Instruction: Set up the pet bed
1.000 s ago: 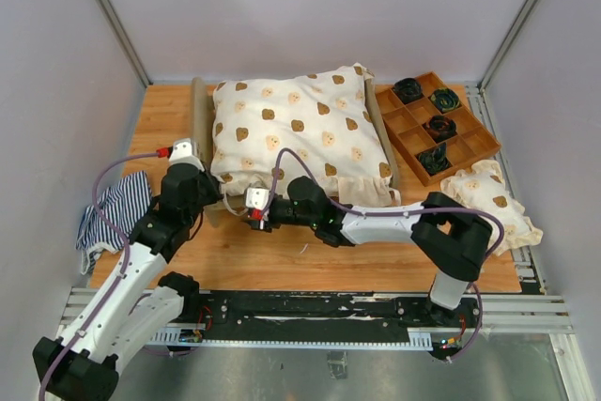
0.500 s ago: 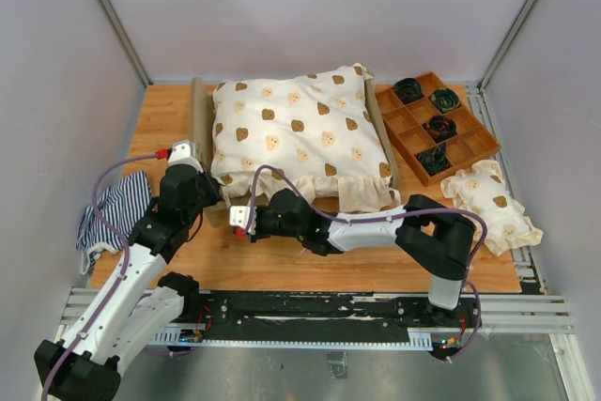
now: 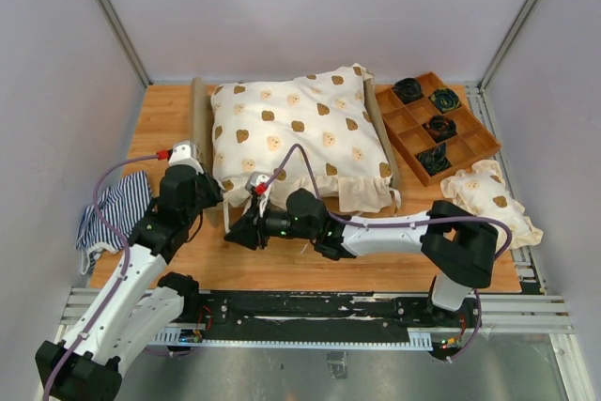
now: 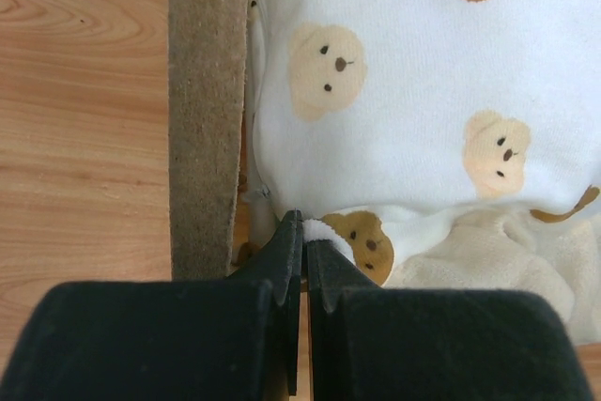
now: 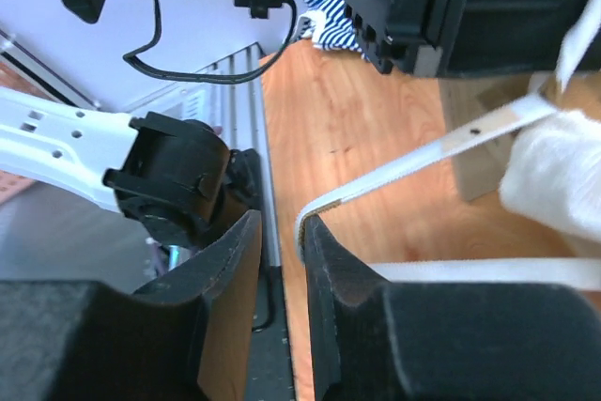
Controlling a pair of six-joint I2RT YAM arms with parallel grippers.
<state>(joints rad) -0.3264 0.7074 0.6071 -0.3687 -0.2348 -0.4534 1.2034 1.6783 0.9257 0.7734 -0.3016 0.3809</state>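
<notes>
- At the near part of the bench (image 3: pixel 164 129), the right pincer (image 5: pixel 281 221) has its jaws slightly apart with 1 white strap (image 5: pixel 413 161) in the gap. I cannot tell whether it grips.
- Just beyond, the left pincer (image 4: pixel 299 232) is pressed together, its tips at the near-left corner of the bear-print cushion (image 4: pixel 404 91).
- Farther back, the pet bed (image 3: pixel 198 110) sits mid-bench and carries the cushion.
- To do this well, the right should probably close fully on the strap, then draw it low and gently while the left steadies the corner.
</notes>
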